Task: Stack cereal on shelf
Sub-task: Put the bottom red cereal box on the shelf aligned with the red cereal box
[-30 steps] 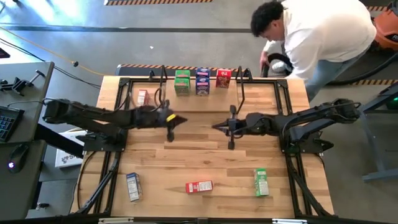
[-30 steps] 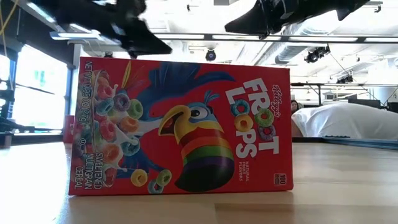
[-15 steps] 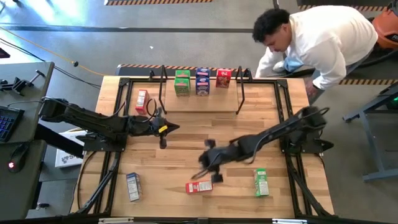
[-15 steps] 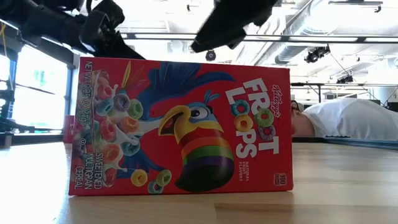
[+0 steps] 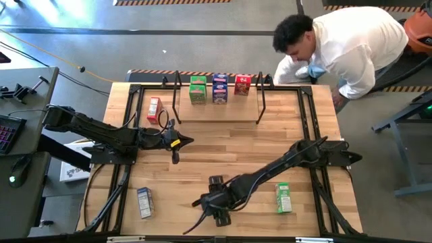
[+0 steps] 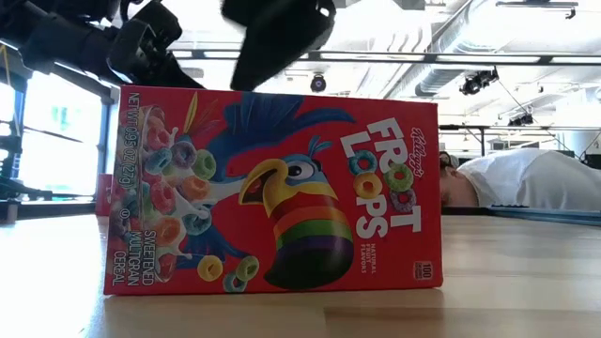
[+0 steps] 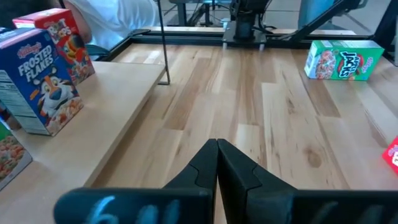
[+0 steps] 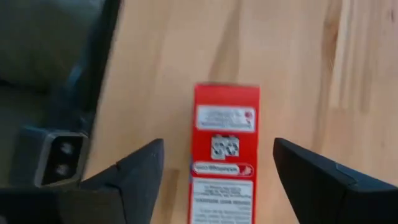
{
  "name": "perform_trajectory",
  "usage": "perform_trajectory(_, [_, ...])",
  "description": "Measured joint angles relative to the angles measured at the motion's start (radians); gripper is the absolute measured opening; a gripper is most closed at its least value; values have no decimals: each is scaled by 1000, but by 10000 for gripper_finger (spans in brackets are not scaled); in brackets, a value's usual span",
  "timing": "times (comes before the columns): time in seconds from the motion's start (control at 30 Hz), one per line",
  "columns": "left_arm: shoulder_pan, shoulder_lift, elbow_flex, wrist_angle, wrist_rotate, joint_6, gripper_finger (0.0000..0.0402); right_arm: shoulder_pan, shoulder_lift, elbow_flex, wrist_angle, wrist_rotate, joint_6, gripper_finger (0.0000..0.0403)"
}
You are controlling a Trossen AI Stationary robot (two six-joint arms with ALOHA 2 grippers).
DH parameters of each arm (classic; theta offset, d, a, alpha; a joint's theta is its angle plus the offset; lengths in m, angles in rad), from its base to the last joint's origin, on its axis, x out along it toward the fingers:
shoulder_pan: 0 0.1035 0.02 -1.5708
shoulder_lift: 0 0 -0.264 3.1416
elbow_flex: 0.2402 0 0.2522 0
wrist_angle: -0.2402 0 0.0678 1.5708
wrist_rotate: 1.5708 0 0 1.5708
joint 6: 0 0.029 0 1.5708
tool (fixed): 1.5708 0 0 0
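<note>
Right pincer [image 8: 214,180] spread wide, fingers either side of the red cereal box [image 8: 225,149], not touching it; box stands on its long narrow side on the desk [image 5: 229,152], directly below and between the fingers. Judged light, stiff but crushable cardboard with a slick printed skin; best taken across the two broad faces, mid-length, moderate squeeze. Left pincer [image 7: 217,163] shut, empty, waiting just off the shelf [image 5: 216,111], well apart from the red box
</note>
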Motion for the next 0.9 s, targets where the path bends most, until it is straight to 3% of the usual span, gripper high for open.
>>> perform_trajectory(0.2, [-36, 0, 0, -8, -38, -1, 0, 10, 82, 174, -287, 70, 70, 280])
perform_trajectory(0.4, [-69, 0, 0, -8, -41, -8, 0, 45, 82, 189, -466, 119, 167, 280])
perform_trajectory(0.6, [-85, 0, 0, -8, -33, -38, 0, 104, 82, 189, -461, 186, 179, 280])
perform_trajectory(0.77, [-105, 1, 0, -7, 101, -84, 0, 167, 80, 171, -481, 276, 247, 279])
perform_trajectory(0.9, [-136, 16, 0, 14, 111, -110, 0, 218, 76, 111, -437, 287, 294, 272])
